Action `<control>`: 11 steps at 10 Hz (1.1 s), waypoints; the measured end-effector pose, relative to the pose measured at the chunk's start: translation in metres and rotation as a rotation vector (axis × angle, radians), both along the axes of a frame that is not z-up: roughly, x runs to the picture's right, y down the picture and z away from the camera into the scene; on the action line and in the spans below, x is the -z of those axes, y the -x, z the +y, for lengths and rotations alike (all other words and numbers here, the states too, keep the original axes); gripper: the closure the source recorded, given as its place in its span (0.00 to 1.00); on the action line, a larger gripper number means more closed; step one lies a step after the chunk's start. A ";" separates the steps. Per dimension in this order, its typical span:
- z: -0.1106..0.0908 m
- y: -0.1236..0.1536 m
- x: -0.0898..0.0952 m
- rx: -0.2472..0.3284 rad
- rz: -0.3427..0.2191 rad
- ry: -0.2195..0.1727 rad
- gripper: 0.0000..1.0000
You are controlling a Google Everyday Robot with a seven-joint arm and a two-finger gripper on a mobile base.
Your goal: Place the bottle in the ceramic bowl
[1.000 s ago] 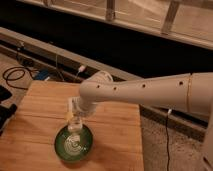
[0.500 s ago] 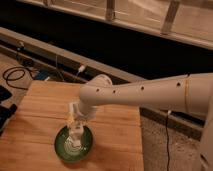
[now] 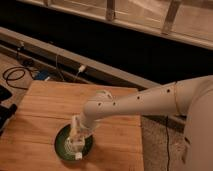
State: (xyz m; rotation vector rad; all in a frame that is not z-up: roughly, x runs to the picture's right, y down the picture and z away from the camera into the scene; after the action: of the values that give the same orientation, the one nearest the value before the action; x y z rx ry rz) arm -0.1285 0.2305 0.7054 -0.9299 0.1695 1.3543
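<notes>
Where the wooden worktop [image 3: 45, 120] meets the near edge of your view, you have the ceramic bowl [image 3: 62, 149] sitting on it, dark green and glossy. Your claw [image 3: 76, 145] hangs directly over the bowl's inside, pointing down, and the white bottle [image 3: 78, 155] shows at its tip, low within the bowl; you cannot tell whether the claw is clenched on it or released. Behind, your 1 white arm [image 3: 145, 100] reaches in from the right. Farther back, black cables [image 3: 15, 75] lie on the floor.
</notes>
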 end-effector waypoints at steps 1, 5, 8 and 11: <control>-0.001 -0.001 0.000 -0.003 0.002 0.000 0.88; 0.000 0.000 0.000 0.000 0.000 0.000 0.47; 0.000 0.000 0.000 0.001 0.000 0.000 0.21; 0.000 0.000 0.000 0.000 0.000 0.000 0.20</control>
State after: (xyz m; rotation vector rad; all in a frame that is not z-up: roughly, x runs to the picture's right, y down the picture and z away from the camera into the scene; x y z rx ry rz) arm -0.1287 0.2303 0.7054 -0.9299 0.1695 1.3540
